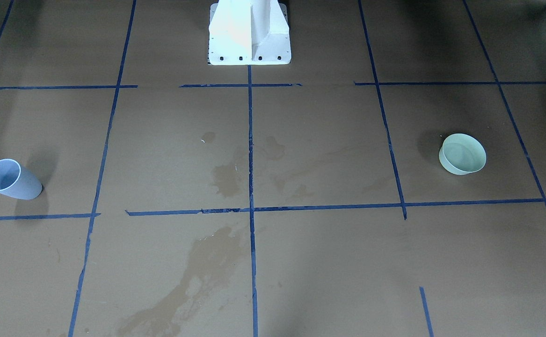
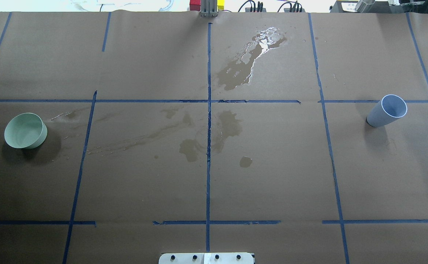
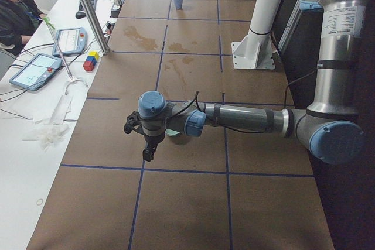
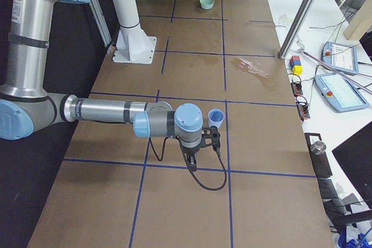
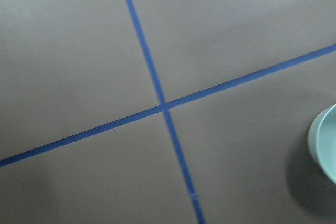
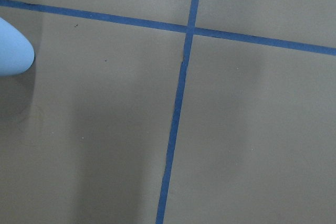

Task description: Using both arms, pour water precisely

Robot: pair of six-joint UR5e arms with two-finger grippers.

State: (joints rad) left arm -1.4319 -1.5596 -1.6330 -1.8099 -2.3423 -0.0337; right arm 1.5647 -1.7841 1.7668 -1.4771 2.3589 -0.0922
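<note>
Neither cup is lifted yet, so I judge the pour has not begun. The green cup stands on the tabletop at the robot's left end and the blue cup at its right end, well apart, both upright with their mouths up. I think the water sits in the green cup, where the front-facing view shows a faint ring low inside, but I cannot confirm it. Wet stains mark the middle of the paper.

The left arm reaches out high above the table, and its left tool hangs pointing down just beside the green cup, which is half hidden behind the wrist. In the left wrist view only the cup's rim shows at the right edge, so the cup lies off to that side, not under the tool. The right arm mirrors this: the right tool hangs near the blue cup, just short of it. In the right wrist view the cup's side peeks in at the left edge.

Each tool shows only in a side view, but both are spread open. Neither appears to hold anything.

Each arm is nearer its own cup, so I expect a sideways shift, then a grasp across the upright wall.
</note>
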